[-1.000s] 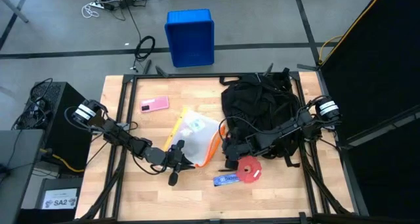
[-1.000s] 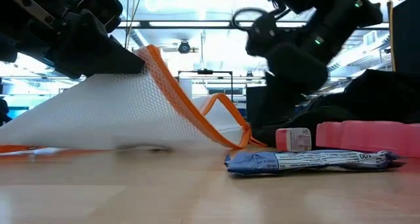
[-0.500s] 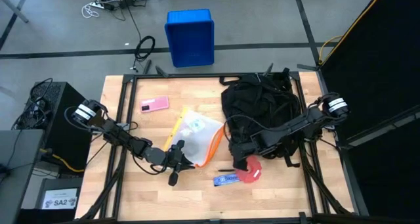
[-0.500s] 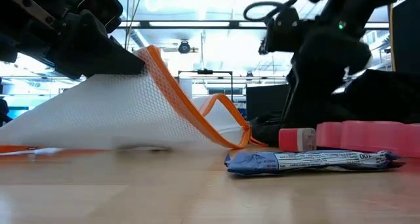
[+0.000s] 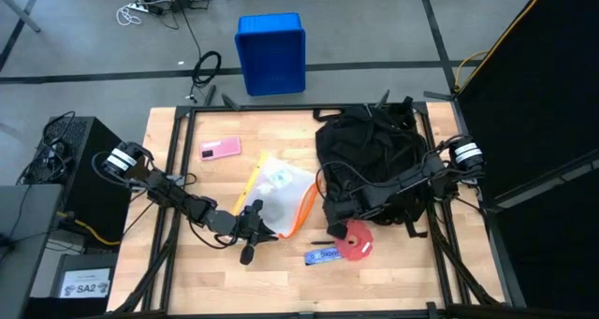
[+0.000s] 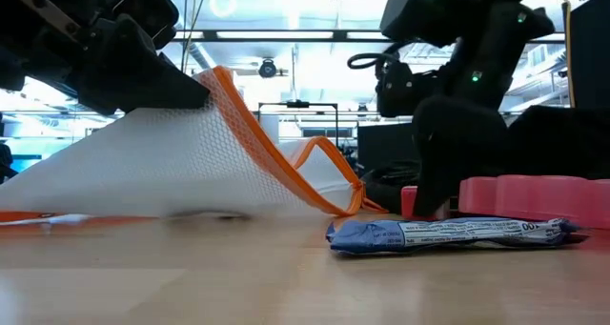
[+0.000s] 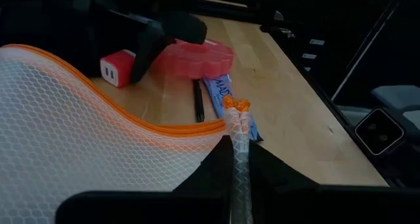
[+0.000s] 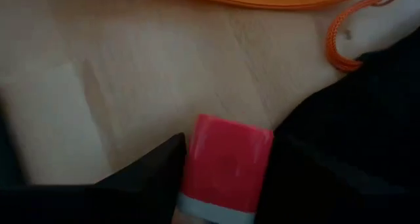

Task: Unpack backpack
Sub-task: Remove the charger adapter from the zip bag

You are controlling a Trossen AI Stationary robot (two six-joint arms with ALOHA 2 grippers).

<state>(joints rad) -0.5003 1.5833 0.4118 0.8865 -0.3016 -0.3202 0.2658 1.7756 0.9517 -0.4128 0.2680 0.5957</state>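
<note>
The black backpack (image 5: 370,155) lies at the table's far right. Just in front of it a small red block with a white end (image 8: 226,168) rests on the wood, and my right gripper (image 5: 334,228) points steeply down with a finger on each side of it. To the left lies a white mesh pouch with orange trim (image 5: 281,195). My left gripper (image 5: 253,227) is shut on its near corner, which stands raised off the table (image 6: 205,87). My left gripper pinches the pouch's near corner between its two fingers, along the orange-tipped seam (image 7: 239,152). It reaches in almost level from the table's left. That corner is lifted while the pouch's far part lies on the wood. My right gripper has the red block's two sides (image 8: 197,161) between its fingers (image 8: 157,168), coming from above. The block's underside rests on the table, partly hidden by a finger in the low view.
A pink round case (image 5: 357,241), a blue snack wrapper (image 5: 323,255) and a black pen (image 7: 198,99) lie close beside the red block. A pink flat item (image 5: 220,149) sits far left, and the pouch's own left edge is yellow. A blue crate (image 5: 271,52) stands on the floor beyond.
My right gripper has tipped more steeply downward and sunk toward the table in front of the backpack, ending with its fingers on either side of the red block. The block has stayed on the wood.
</note>
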